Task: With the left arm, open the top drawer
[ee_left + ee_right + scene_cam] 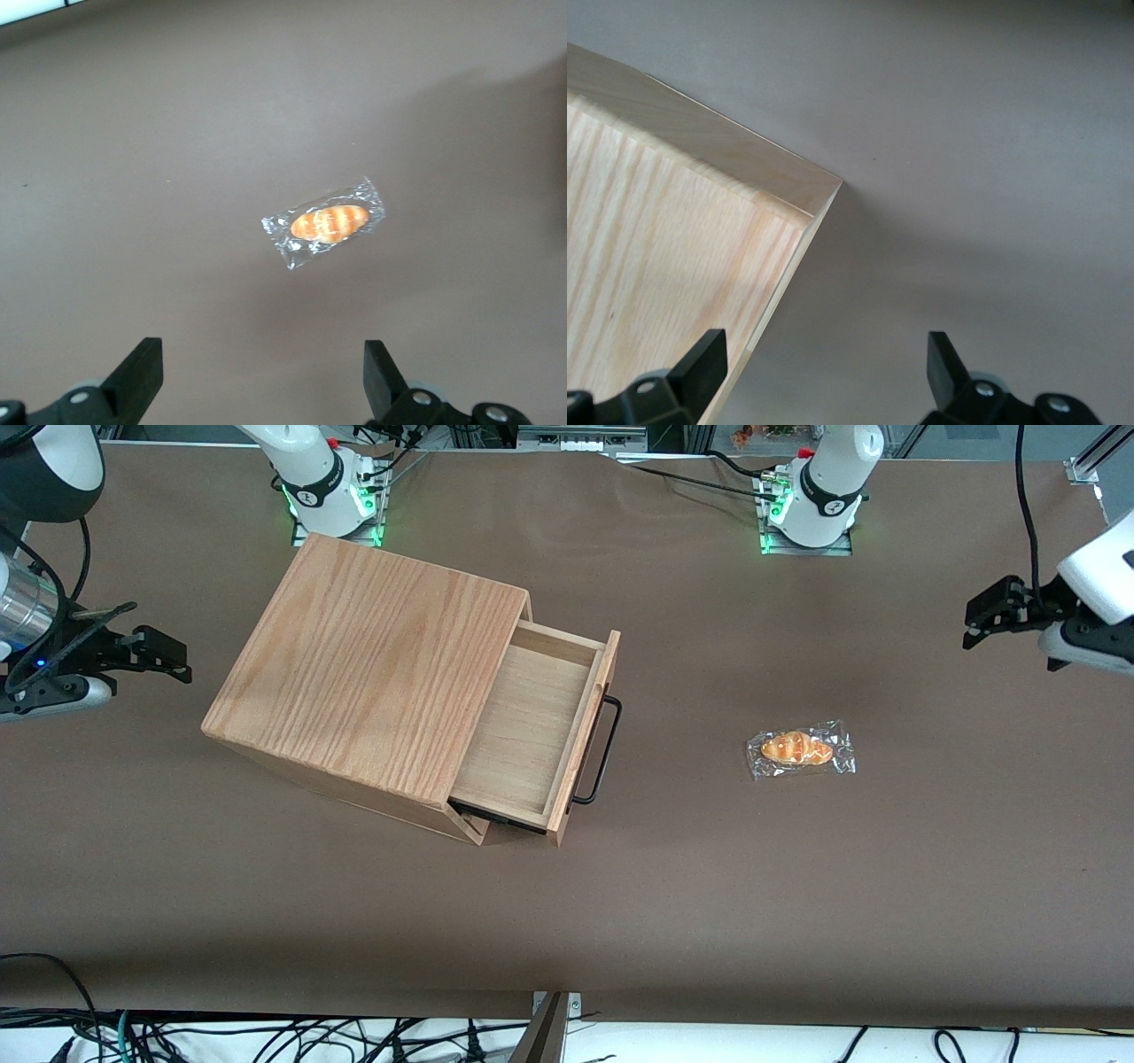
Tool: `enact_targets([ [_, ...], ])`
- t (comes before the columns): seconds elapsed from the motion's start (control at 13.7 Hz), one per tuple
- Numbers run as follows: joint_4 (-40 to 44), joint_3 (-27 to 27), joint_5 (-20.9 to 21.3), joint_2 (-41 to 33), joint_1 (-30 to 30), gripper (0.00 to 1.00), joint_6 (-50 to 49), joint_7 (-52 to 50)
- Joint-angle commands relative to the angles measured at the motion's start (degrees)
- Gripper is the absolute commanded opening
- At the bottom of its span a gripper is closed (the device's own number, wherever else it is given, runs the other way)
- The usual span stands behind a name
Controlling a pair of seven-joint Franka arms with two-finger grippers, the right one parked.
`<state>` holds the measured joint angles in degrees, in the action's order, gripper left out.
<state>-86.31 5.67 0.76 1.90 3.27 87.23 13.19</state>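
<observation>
The top drawer (532, 717) of the oak-grain box (363, 664) stands pulled out, and its pale floor shows bare. Its thin black bar handle (602, 748) faces the working arm's end of the table. The left arm's gripper (977, 622) hangs above the table far toward that end, well apart from the handle. It is open, with nothing between its fingers. In the left wrist view the gripper (261, 367) looks down on the wrapped bread roll on the brown table, its two black fingertips (142, 372) wide apart.
A wrapped bread roll (800, 749) lies on the brown table (709, 886) between the drawer and the working arm; it also shows under the wrist camera as a clear packet (326, 223). The right wrist view shows a corner of the box (673, 283).
</observation>
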Motion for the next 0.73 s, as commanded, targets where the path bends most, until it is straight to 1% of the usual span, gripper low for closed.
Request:
enact_targets([
  [0.0, -3.1, -0.8, -1.6, -1.9, -0.4, 1.00, 0.9, 0.1],
  [0.66, -2.6, -0.7, -1.7, -0.6, 0.6, 1.00, 0.8, 1.0],
])
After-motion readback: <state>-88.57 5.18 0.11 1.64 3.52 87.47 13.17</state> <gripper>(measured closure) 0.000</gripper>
